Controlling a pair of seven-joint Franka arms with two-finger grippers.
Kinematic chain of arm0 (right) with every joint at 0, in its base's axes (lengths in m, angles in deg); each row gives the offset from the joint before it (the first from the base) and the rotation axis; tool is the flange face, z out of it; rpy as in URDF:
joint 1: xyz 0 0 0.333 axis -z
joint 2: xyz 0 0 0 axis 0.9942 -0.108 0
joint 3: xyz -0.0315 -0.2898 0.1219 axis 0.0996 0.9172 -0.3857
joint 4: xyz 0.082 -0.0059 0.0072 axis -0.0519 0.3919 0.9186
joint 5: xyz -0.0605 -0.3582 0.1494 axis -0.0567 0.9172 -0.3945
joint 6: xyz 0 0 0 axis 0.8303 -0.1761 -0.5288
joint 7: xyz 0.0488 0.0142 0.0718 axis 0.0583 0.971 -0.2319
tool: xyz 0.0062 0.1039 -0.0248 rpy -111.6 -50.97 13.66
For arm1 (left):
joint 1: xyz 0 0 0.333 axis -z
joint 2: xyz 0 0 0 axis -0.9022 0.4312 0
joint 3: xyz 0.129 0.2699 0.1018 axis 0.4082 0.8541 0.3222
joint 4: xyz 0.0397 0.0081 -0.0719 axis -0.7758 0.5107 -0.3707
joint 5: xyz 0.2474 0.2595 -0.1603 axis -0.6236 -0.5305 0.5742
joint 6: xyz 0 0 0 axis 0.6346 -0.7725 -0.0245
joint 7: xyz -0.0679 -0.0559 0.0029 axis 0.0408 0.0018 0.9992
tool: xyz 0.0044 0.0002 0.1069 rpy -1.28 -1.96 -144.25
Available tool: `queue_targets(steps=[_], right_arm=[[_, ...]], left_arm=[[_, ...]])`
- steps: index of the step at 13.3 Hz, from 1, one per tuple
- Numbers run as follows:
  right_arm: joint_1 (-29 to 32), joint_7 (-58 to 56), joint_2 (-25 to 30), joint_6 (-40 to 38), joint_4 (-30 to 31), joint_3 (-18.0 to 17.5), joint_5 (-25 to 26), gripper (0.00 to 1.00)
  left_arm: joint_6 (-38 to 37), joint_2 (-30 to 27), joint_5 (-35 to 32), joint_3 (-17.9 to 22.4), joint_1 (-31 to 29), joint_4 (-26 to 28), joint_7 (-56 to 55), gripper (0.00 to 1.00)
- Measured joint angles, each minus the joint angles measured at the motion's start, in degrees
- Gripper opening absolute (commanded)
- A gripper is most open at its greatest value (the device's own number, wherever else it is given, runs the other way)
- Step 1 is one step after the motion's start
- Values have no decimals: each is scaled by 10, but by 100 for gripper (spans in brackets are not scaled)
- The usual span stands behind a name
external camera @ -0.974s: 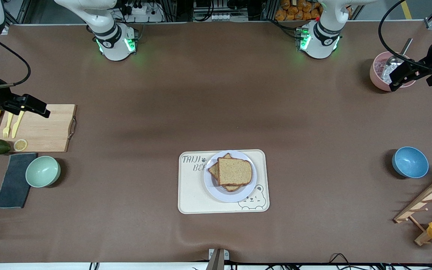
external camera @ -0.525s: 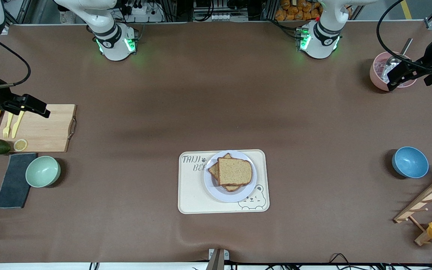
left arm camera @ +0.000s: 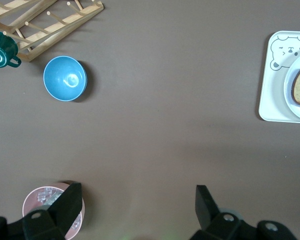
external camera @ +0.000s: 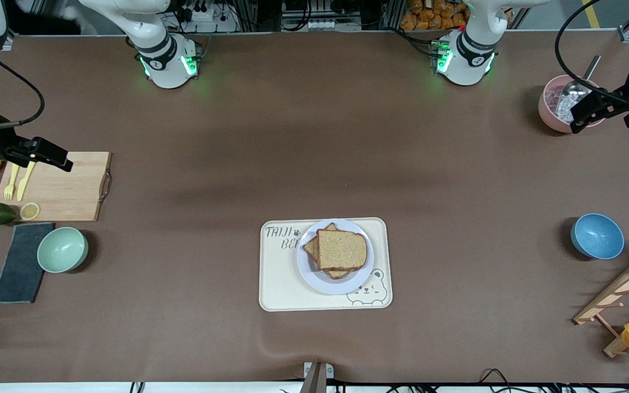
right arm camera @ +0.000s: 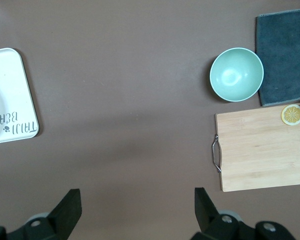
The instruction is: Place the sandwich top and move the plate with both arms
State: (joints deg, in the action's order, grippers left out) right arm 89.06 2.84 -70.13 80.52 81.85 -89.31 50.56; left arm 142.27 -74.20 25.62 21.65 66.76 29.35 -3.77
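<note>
Resting askew on a lower slice, the sandwich top already sits on the plate, which lies on the bear tray at mid-table, toward the front camera. So the bread step looks done; moving the plate seems to be what is left.

Both arms are well away from it. The right gripper hangs over the cutting board at the right arm's end of the table, jaws spread wide and empty, as its wrist view confirms. The left gripper hangs over the pink bowl at the left arm's end, jaws likewise wide open with nothing between them.

The plate lies roughly midway between the two grippers, nearer the front camera than either, so neither arm has a clear advantage. Being round, it offers no long axis; each arm would likely come inward and take the rim on its own side.
</note>
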Motion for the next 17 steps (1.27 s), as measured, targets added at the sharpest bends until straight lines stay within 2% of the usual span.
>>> queue_targets(steps=[3, 17], right_arm=[[0, 0, 0, 0, 0, 0, 0, 100], [1, 0, 0, 0, 0, 1, 0, 100]], left_arm=[[0, -5, 8, 19, 1, 0, 26, 100], [15, 6, 8, 19, 25, 12, 28, 100]])
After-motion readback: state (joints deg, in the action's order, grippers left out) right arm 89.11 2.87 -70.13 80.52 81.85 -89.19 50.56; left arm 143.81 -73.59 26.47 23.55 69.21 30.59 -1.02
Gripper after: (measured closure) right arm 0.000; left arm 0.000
